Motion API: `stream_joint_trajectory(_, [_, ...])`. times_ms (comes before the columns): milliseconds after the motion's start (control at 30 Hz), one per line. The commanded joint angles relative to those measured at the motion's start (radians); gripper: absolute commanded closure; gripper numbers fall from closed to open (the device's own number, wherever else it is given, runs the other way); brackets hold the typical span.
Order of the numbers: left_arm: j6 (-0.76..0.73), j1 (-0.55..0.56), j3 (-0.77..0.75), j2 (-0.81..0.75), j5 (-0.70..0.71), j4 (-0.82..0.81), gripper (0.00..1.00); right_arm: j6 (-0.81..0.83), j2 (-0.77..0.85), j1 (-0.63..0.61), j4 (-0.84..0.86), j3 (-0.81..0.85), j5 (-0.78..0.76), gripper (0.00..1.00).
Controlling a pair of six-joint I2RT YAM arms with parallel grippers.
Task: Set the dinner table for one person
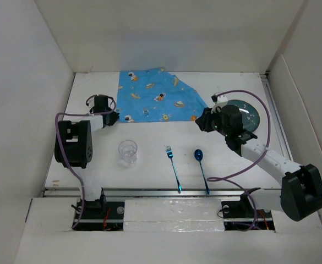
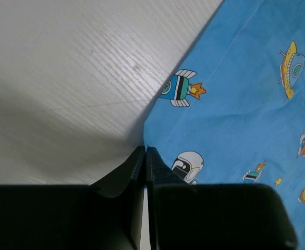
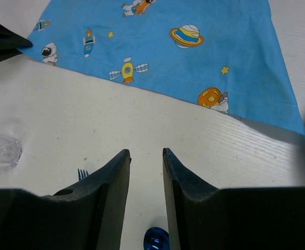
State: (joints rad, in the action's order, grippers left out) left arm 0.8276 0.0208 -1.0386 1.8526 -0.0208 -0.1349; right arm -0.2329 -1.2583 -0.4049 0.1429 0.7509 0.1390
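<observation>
Reaching low, left claw [image 2: 145, 151] pinches placemat [image 2: 235, 104] corner; right claw [image 3: 146, 153] hovers over dinner table [image 3: 142, 120], jaws narrowly parted, empty.

We reach our left arm [image 1: 72, 143] forward along the left side, elbow folded back. Its left gripper [image 2: 145, 152] sits low, jaws pressed almost together. Our right arm [image 1: 265, 157] stretches diagonally inward from its base, and our right gripper [image 3: 146, 153] tilts downward with its jaws parted.

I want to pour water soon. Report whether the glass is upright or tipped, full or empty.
Upright and apparently empty: the glass shows its round open rim from above, standing on the dinner table, with no liquid visible inside.
</observation>
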Motion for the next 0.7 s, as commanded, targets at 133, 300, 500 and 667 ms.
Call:
stream_joint_trajectory(133, [-0.050, 0.007, -0.078, -0.122, 0.096, 0.049, 1.00, -0.003, -0.010, 0.005, 0.046, 0.021, -0.027, 0.58])
stream_joint_trajectory(300, [-0.114, -0.028, -0.144, -0.282, 0.142, 0.080, 1.00, -0.026, -0.006, 0.005, 0.007, 0.004, -0.067, 0.48])
stream_joint_trajectory(500, [-0.147, -0.028, -0.132, -0.366, 0.188, 0.083, 1.00, -0.080, -0.036, 0.005, -0.017, -0.047, -0.113, 0.41])
stream_joint_trajectory(667, [-0.130, -0.028, -0.129, -0.369, 0.116, 0.043, 1.00, -0.124, -0.157, 0.005, 0.023, -0.068, -0.060, 0.40])
